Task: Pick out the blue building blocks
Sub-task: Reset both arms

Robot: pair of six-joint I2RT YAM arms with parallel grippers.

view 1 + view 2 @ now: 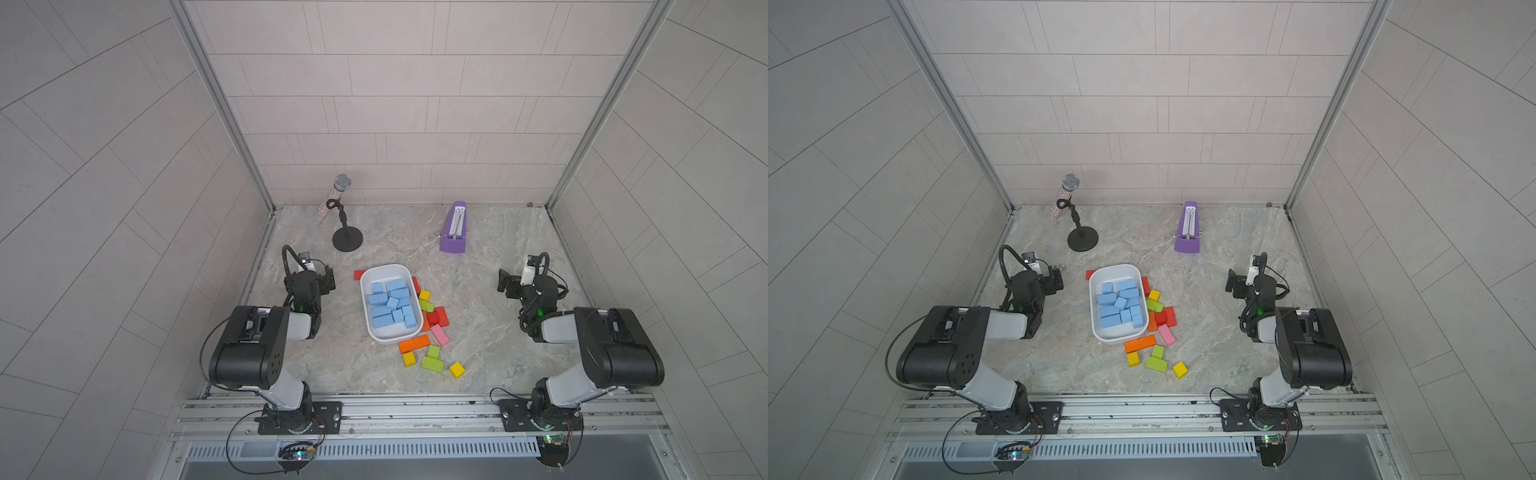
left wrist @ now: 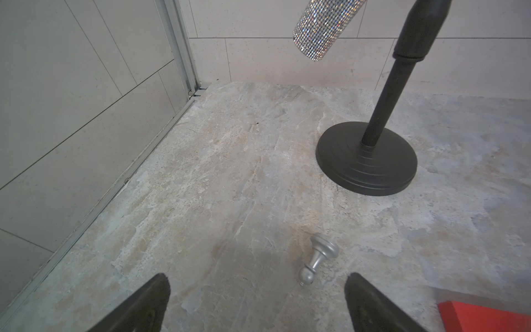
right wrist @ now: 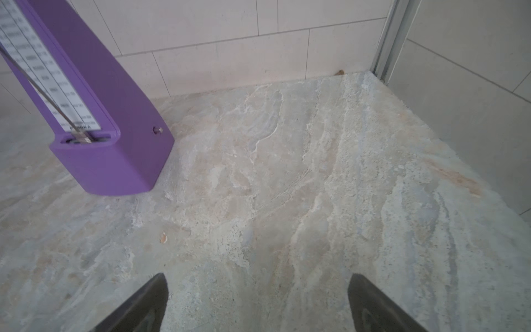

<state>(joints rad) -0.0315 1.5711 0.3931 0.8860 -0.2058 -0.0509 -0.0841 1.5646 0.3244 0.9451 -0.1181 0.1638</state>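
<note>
Sky-blue was gathered in one place: the blue building blocks lay heaped inside the white tub at the middle of the marbled table. None of them lay among the red, orange, yellow, green and pink blocks strewn along the tub's right rim and toward the near edge. Both top views showed this — neither wrist view caught a single blue block.

The left gripper stood off to the tub's left, its jaws spread wide and holding nothing. Its wrist view brought out a small silver knob lying on its side on the table just ahead of the fingers. The same view also showed the black stand base, the sparkly microphone handle and a corner of a red block.

The right gripper, well to the tub's right, was likewise released and empty over bare table. The purple metronome stood upright nearby — its white scale and thin pendulum rod seen close only in that wrist view
</note>
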